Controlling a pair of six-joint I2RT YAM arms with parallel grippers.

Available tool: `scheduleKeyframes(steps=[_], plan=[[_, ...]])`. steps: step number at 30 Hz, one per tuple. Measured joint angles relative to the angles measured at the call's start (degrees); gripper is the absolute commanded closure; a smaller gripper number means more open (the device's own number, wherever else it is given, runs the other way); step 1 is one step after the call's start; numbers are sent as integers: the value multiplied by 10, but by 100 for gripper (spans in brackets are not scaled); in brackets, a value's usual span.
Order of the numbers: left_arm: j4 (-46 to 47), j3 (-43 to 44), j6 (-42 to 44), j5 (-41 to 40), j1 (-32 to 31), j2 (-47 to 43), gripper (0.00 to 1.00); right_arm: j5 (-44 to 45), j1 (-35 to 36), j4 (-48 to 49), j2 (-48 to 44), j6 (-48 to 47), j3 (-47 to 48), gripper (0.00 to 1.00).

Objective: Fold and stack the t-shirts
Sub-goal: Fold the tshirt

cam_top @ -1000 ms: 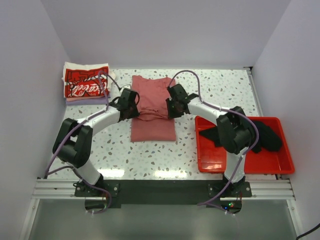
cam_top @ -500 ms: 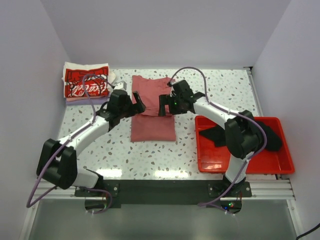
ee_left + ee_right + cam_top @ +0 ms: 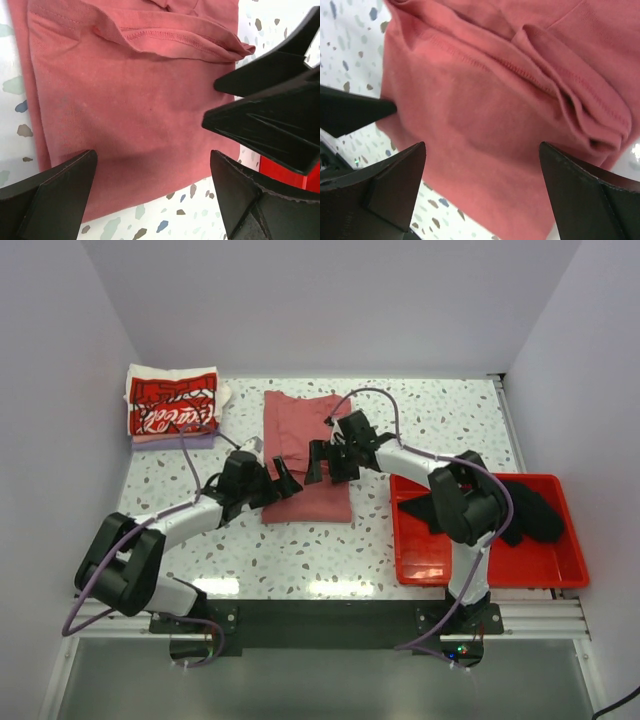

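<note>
Left gripper [image 3: 284, 480] and right gripper [image 3: 325, 462] have been opened and moved lower in frame; both are spread, empty, over the dusty-red t-shirt [image 3: 300, 425] at centre. Its loose fold could be dragged askew by uneven pinching.

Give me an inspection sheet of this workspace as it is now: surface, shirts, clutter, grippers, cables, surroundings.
Surface: white speckled table, carrying shirts and a bin.
Job's things: dusty-red cloth t-shirt partly folded at centre; folded stack topped by a white shirt with red Coca-Cola print, far left corner; black cloth t-shirt bunched in the red plastic bin on the right.
Clutter: nothing seen.
Grippers: left gripper and right gripper both open above the dusty-red t-shirt, holding nothing.
Cables: purple cables loop along both arms.
Surroundings: plain pale walls on three sides.
</note>
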Motion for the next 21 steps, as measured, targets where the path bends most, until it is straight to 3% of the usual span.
scheduleKeyframes(steps=[7,21], plan=[[18,-16,1,1,0,30,0,7,0,13,53,10,39,1],[36,-25,12,-4,0,31,0,149,1,101,114,2,108,1]])
